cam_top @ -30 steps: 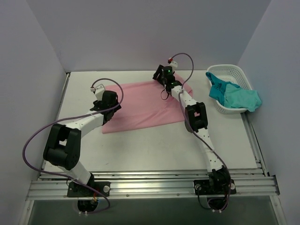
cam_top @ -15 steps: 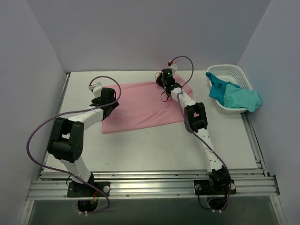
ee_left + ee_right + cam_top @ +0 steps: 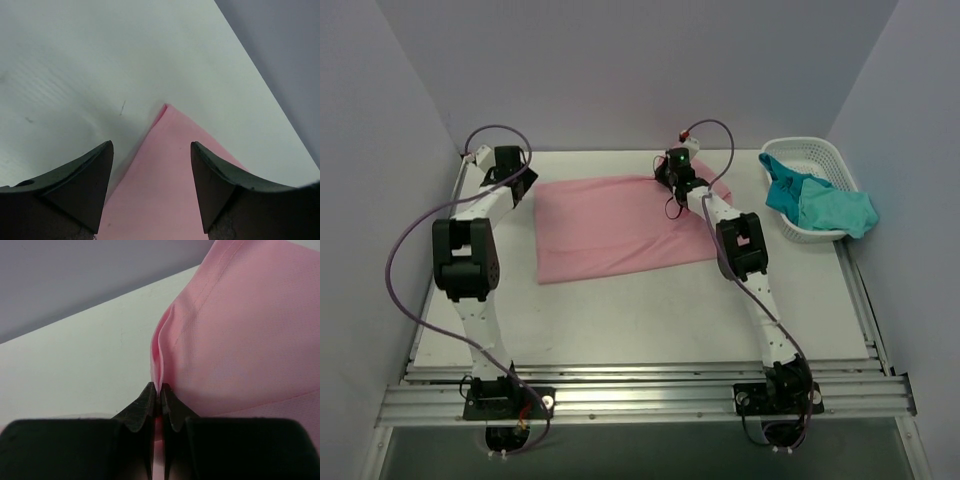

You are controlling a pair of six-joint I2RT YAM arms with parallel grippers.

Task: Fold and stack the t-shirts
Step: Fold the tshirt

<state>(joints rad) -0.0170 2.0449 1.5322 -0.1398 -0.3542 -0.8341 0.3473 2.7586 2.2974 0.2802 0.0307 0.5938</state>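
My right gripper (image 3: 160, 391) is pinched shut on the far right edge of the pink t-shirt (image 3: 620, 225), so I can lift that side. My left gripper (image 3: 151, 146) hangs open over the far left corner, holding nothing, ready to bite there too. The shirt lies flat on the table (image 3: 620, 310). The teal t-shirts (image 3: 820, 205) wait in the basket (image 3: 800, 143), far right.
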